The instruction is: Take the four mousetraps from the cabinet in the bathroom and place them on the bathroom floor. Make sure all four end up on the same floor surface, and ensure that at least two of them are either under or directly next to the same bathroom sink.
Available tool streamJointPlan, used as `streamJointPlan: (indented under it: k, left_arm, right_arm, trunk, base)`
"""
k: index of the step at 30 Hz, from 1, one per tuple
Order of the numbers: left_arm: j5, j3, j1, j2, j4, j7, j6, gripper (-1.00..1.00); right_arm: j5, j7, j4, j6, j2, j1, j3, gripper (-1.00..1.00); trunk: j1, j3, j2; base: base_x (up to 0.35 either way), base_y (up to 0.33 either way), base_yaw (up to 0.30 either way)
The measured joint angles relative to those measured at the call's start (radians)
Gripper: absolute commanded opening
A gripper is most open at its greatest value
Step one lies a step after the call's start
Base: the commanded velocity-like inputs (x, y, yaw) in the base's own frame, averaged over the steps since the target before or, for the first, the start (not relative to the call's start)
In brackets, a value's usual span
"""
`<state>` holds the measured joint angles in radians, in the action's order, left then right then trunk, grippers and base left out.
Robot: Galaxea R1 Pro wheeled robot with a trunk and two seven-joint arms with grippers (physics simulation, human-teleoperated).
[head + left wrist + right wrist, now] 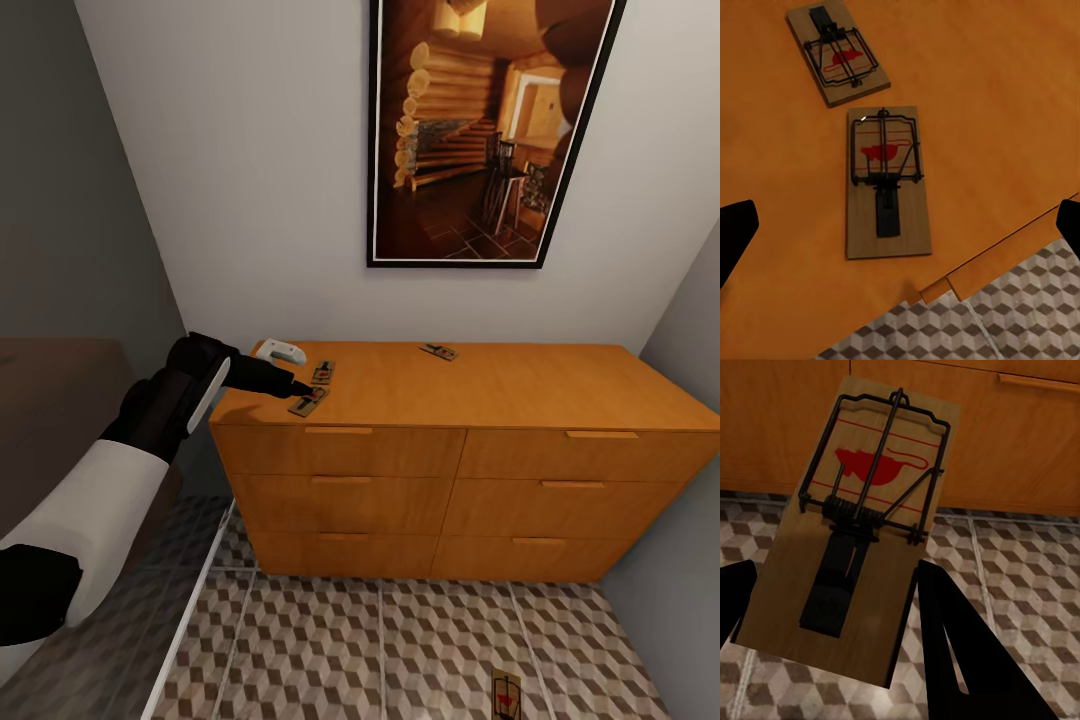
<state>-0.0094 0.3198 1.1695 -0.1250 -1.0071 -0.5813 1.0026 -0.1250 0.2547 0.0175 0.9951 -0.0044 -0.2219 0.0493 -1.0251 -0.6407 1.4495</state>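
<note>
right wrist view, nearest: a mousetrap (862,540) fills the space between the two black fingers of the right gripper (832,607); the board lies along them, one finger (960,652) at its edge, the other at the opposite edge, so the gripper appears to be grasping the board. the trap carries a red mouse-shaped mark and thin red lines under a dark wire bow and spring; no writing can be read. behind it lie the bathroom floor (1020,562) with its cube-pattern tiles and the drawer fronts of the cabinet (1005,442).

head view: this trap (507,694) shows at the lower edge over the tiles (400,640).

left wrist view: the left gripper (900,225) hangs released above the cabinet top, its dark fingertips (735,232) wide apart at either side of a second mousetrap (886,184), which lies flat near the front edge. a third mousetrap (838,54) lies just beyond it, turned at an angle, apart from it. both bear the same red mouse mark.

head view, farther: the left gripper (300,385) reaches over the left end of the cabinet (460,470), beside a small white object (281,351). a fourth mousetrap (438,351) lies near the back edge, well apart from the pair. a framed picture (480,130) of a log interior hangs on the wall above.
</note>
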Motion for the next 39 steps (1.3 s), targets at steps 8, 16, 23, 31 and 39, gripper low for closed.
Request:
streamJointPlan:
  k: [8, 16, 23, 31, 39]
  left_arm:
    - [0.000, 0.000, 0.000, 0.000, 0.001, 0.000, 0.000, 1.00]
    - [-0.006, 0.000, 0.000, 0.002, 0.009, 0.002, 0.000, 1.00]
    - [-0.013, -0.002, 0.000, 0.002, 0.009, 0.002, 0.002, 1.00]
    - [-0.014, -0.001, 0.000, 0.002, 0.009, 0.002, 0.002, 1.00]
    - [-0.014, 0.001, 0.000, 0.001, 0.009, 0.002, 0.002, 1.00]
  right_arm:
    - [0.000, 0.000, 0.000, 0.000, 0.000, 0.000, 0.000, -1.00]
    - [0.000, 0.000, 0.000, 0.000, 0.000, 0.000, 0.000, -1.00]
    - [0.000, 0.000, 0.000, 0.000, 0.000, 0.000, 0.000, -1.00]
    - [0.000, 0.000, 0.000, 0.000, 0.000, 0.000, 0.000, -1.00]
    - [0.000, 0.001, 0.000, 0.000, 0.001, 0.000, 0.000, -1.00]
  trunk:
    - [0.000, -0.003, 0.000]
    - [0.000, -0.009, 0.000]
    - [0.000, -0.010, 0.000]
    - [0.000, -0.010, 0.000]
    - [0.000, -0.014, 0.000]
  base:
    - [0.000, 0.000, 0.000]
    - [0.000, 0.000, 0.000]
    - [0.000, 0.000, 0.000]
    - [0.000, 0.000, 0.000]
    - [0.000, 0.000, 0.000]
